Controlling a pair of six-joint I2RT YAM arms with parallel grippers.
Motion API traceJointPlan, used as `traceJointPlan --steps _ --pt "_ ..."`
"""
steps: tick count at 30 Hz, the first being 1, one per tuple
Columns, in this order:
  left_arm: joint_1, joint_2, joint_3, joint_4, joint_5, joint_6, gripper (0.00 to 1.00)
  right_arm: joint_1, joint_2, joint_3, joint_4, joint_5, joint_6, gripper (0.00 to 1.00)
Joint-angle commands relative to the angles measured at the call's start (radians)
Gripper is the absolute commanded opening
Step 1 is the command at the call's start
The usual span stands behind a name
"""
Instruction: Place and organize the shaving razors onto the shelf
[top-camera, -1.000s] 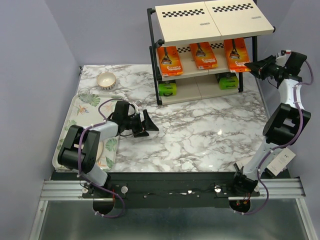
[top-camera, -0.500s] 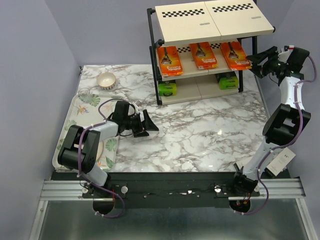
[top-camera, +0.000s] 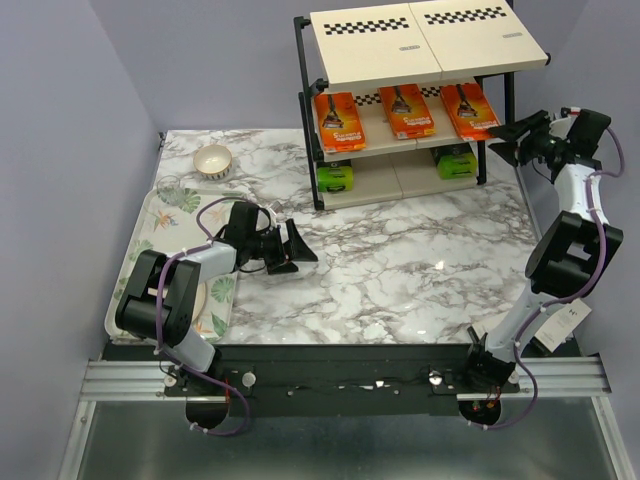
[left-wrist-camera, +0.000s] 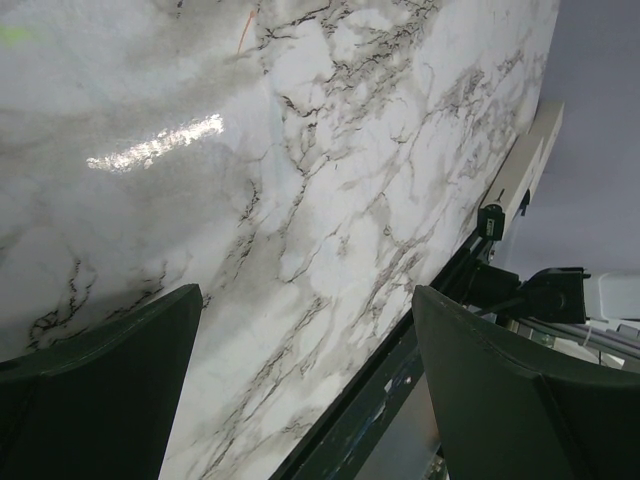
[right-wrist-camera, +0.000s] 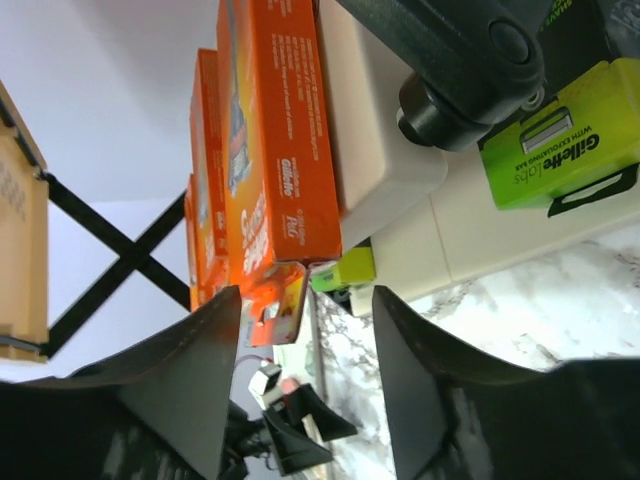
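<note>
The shelf (top-camera: 420, 40) stands at the back of the table. Three orange razor packs (top-camera: 340, 120), (top-camera: 407, 110), (top-camera: 470, 108) lie side by side on its middle board. Two black-and-green packs (top-camera: 335, 178), (top-camera: 455, 160) lie on the bottom board. My right gripper (top-camera: 507, 140) is open and empty just right of the shelf, apart from the nearest orange pack (right-wrist-camera: 280, 150); a green pack end (right-wrist-camera: 560, 150) shows below it. My left gripper (top-camera: 295, 250) is open and empty low over the marble, mid-left. The slim white boxes do not clearly show.
A floral tray (top-camera: 160, 215) lies at the left edge under my left arm. A small cream bowl (top-camera: 212, 160) sits behind it. The shelf's black right post (top-camera: 509, 100) is close to my right gripper. The table's front rail (left-wrist-camera: 400, 400) shows between my left fingers.
My right gripper has opened partway beside the third orange pack, which still stands on the middle board. The left arm has not moved.
</note>
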Motion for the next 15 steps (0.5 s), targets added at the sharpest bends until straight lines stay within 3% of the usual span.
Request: traceJointPlan --steps 1,5,8,9,15 --pt "-0.005 -0.008 0.004 0.020 -0.021 -0.004 0.95 -0.006 -0.036 -0.017 0.045 -0.029 0.026 0.52" --pt "-0.005 -0.002 0.004 0.020 -0.026 -0.004 0.95 -0.005 -0.025 -0.004 0.044 -0.025 0.035 0.43" --pt "-0.005 0.004 0.013 0.010 -0.026 0.006 0.95 -0.002 -0.011 0.002 0.068 -0.023 0.052 0.26" --pt "-0.005 0.008 0.016 0.007 -0.026 0.016 0.95 0.000 -0.005 0.007 0.073 -0.023 0.059 0.16" --pt "-0.012 0.018 0.035 -0.024 -0.033 0.040 0.95 0.001 0.008 0.015 0.121 0.000 0.124 0.01"
